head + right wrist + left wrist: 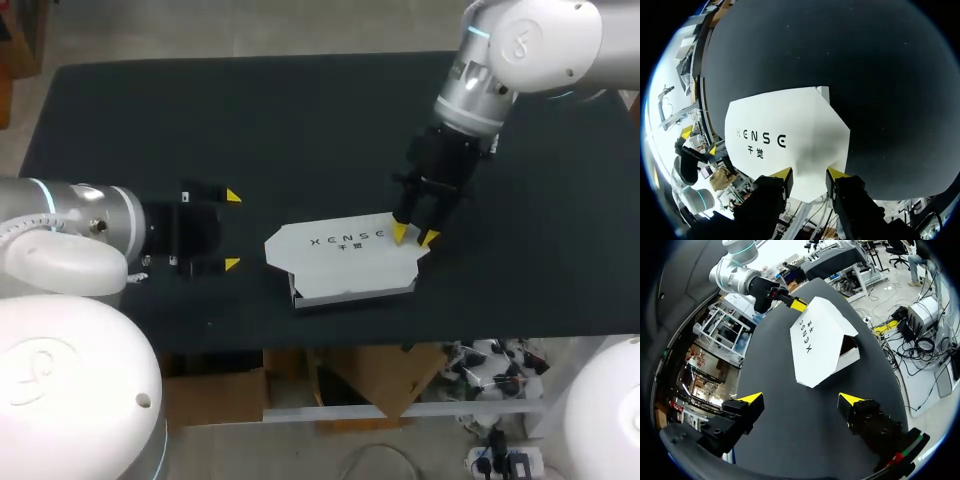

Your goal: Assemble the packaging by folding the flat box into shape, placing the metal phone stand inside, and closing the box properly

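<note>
On the black table [300, 110], at frame centre, my right gripper [415, 236], tips narrowly apart, seems to press the box [340, 262] closed, while my left gripper [232, 230] gapes wide.

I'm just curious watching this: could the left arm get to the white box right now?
Probably yes: the open left gripper faces the white box with only bare table between them; the right gripper is at the box's far end.

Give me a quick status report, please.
Left gripper open, short of white box. Right gripper open, tips on its lid edge. Nothing blocking either gripper.
</note>
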`<state>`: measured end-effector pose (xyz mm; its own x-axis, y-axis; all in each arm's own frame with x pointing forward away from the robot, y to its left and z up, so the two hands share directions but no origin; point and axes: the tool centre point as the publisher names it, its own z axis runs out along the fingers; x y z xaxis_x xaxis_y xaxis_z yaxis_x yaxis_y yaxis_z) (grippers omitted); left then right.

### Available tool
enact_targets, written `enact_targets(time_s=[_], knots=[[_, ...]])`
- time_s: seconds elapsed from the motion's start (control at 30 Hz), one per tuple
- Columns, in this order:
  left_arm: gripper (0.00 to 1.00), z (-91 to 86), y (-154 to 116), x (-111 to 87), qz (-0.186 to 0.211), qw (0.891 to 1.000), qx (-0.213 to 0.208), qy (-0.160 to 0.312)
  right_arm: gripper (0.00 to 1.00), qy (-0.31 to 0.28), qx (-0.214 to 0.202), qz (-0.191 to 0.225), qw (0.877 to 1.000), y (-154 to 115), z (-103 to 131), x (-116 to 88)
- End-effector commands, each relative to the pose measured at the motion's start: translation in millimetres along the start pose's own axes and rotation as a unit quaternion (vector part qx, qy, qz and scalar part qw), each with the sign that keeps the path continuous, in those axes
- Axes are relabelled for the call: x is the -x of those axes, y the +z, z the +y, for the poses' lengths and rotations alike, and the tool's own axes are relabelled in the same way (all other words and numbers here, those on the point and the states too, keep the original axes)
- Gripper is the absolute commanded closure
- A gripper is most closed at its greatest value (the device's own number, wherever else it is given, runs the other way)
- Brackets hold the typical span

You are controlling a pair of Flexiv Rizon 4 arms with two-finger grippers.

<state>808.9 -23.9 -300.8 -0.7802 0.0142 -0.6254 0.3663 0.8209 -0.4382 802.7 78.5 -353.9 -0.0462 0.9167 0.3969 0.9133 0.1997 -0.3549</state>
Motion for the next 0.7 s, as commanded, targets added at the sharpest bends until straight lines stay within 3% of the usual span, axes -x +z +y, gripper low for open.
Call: enact_targets(time_s=[0.03,0.1,0.2,0.27,0.3,0.33,0.4,0.43,0.7], knots=[[0.0,0.4,-1,0.4,0.001,1.0,-0.001,0.0,0.55,0.0,0.003,0.002,1.0,0,-2,2],[0.0,0.4,-1,0.4,0.001,1.0,-0.001,0.0,0.55,0.0,0.003,0.002,1.0,0,-2,2],[0.0,-19.1,-2,10.8,0.039,0.996,0.018,-0.074,0.55,0.0,0.004,0.003,1.0,1,-3,3],[0.0,-34.4,-3,18.6,0.072,0.983,0.081,-0.148,0.55,0.0,0.004,0.003,1.0,1,-3,3],[0.0,-40.0,-3,20.5,0.093,0.978,0.088,-0.162,0.55,0.0,0.004,0.003,1.0,2,-3,3],[0.0,-44.5,-3,24.7,0.117,0.964,0.114,-0.208,0.55,0.0,0.004,0.004,1.0,2,-3,3],[0.0,-47.7,2,34.7,0.141,0.916,0.196,-0.322,0.55,0.0,0.005,0.005,1.0,2,-3,4],[0.0,-47.1,2,37.1,0.149,0.907,0.206,-0.335,0.55,0.0,0.005,0.005,1.0,2,-3,4],[0.0,-47.1,2,37.1,0.149,0.907,0.206,-0.335,0.55,-0.002,0.006,0.007,1.0,2,-4,4]])
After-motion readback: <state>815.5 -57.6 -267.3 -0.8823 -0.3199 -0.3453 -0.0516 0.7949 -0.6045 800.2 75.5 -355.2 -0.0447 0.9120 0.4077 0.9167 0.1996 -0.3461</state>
